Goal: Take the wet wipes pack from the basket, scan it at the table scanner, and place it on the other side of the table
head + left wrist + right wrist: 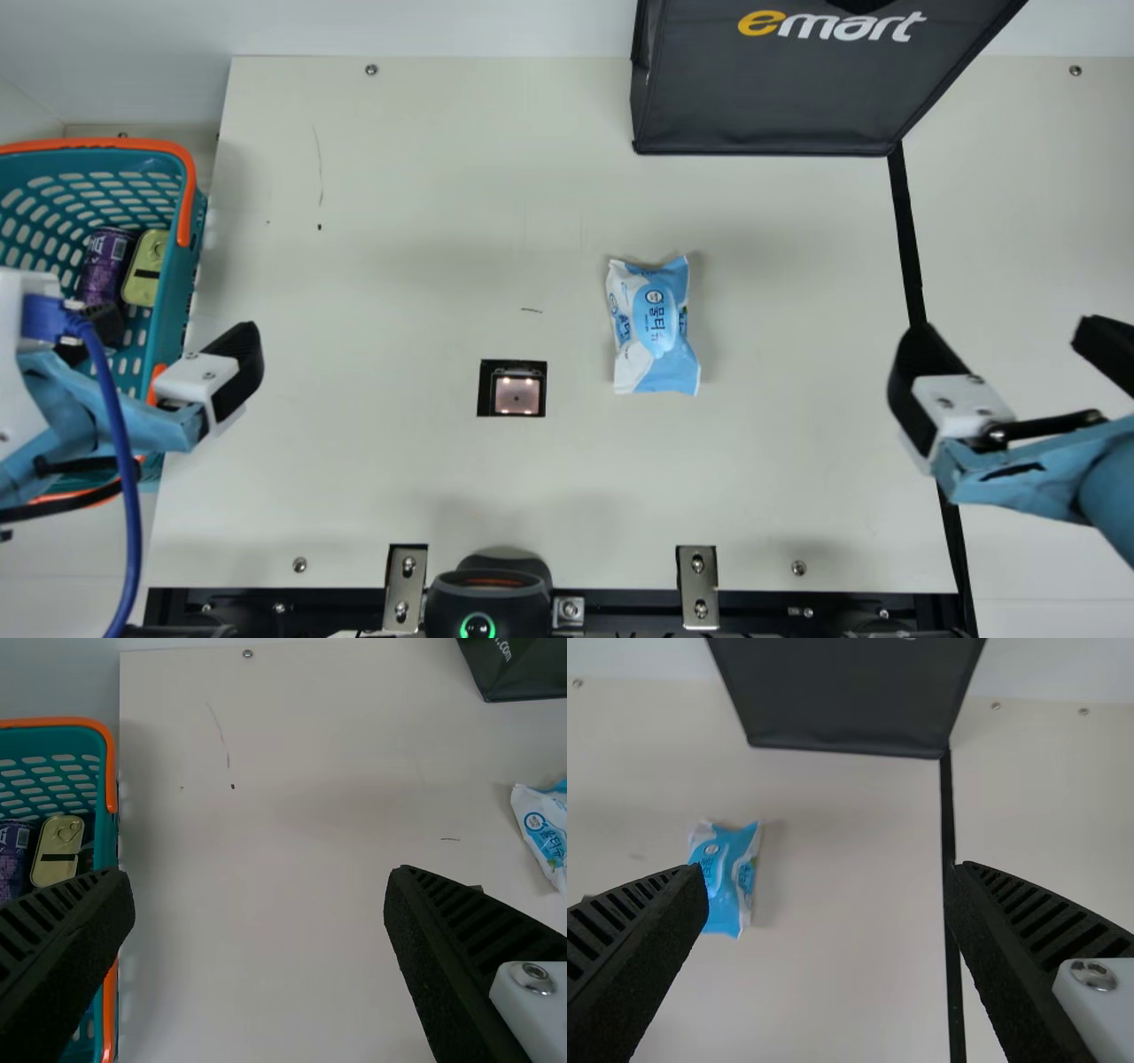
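A wet wipes pack (654,326), blue and white, lies flat on the cream bench (399,221), near the middle, with its long side running from front to back. It is to the right of the small square scanner (512,390) set into the surface, and a little farther back, apart from both grippers.

On the left side, the left gripper (175,328) hangs at the right-hand wall of a teal basket (182,168) with an orange rim. Its black ribbed fingers (461,957) are spread wide. Inside the basket, a purple can (104,257) and a yellowish tin (147,266) sit side by side.

Across on the right side, the right gripper (1005,332) hangs above the bench near a black strip (905,230); its fingers (642,948) are wide apart too. At the back, right of centre, stands a dark bag (762,106). A black device (487,594) with a green-ringed light sits at the front edge.
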`<state>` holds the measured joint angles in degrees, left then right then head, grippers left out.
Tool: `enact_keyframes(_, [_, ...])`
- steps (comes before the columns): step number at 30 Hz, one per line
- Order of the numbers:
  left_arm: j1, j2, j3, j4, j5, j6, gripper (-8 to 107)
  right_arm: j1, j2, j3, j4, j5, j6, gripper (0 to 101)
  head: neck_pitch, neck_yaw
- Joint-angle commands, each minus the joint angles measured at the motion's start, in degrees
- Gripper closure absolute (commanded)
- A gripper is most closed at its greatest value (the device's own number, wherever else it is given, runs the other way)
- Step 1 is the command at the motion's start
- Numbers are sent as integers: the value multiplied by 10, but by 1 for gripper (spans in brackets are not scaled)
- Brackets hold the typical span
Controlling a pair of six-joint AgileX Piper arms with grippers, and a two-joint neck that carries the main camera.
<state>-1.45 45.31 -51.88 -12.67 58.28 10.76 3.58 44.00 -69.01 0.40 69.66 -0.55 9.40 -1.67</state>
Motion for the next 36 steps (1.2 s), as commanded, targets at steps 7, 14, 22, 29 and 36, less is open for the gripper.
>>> enact_keyframes(7, [0,0,0,0,0,0,9,80,45,39,30,2,13,6,-15,1])
enact_keyframes(14, [0,0,0,0,0,0,9,53,101,32,77,2,-48,6,-15,1])
enact_keyframes(22, [0,0,0,0,0,0,9,31,177,36,113,-15,-104,6,-15,1])
enact_keyframes(29, [0,0,0,0,0,0,9,58,246,49,112,-49,-103,6,-15,1])
enact_keyframes(36, [0,0,0,0,0,0,9,100,307,53,105,-77,-68,6,-15,1])
